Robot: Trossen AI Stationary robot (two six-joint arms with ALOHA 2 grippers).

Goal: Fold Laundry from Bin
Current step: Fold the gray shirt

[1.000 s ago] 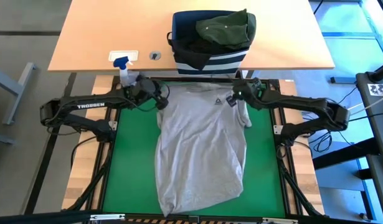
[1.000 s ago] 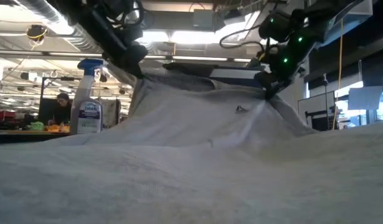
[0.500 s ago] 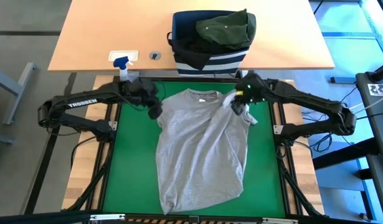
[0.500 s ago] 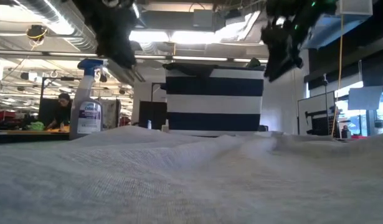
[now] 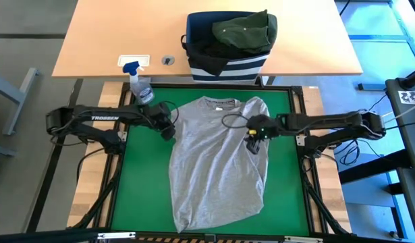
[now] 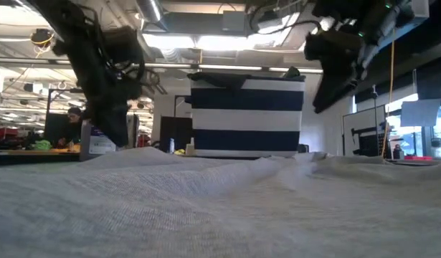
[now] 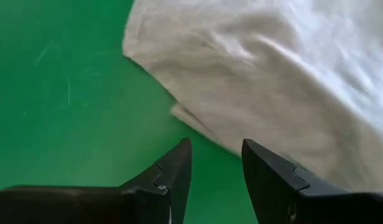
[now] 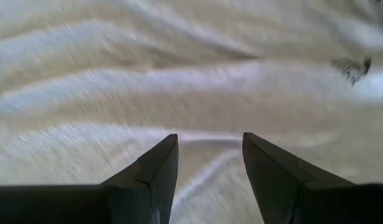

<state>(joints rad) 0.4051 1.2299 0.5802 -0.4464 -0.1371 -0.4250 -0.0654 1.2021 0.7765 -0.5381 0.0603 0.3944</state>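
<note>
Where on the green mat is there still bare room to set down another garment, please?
Bare green mat lies between the grey shirt and the mat's left edge; a narrower strip runs along the right. Crowded near the spray bottle, left gripper and right gripper.

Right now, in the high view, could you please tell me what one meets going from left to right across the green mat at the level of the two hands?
Left hand, open, at the shirt's edge → light grey cotton T-shirt spread flat → right hand, open, above the shirt's right side → bare green mat.

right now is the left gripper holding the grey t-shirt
No, the left gripper is open over the green mat, with the grey t-shirt lying free beyond its fingertips.
</note>
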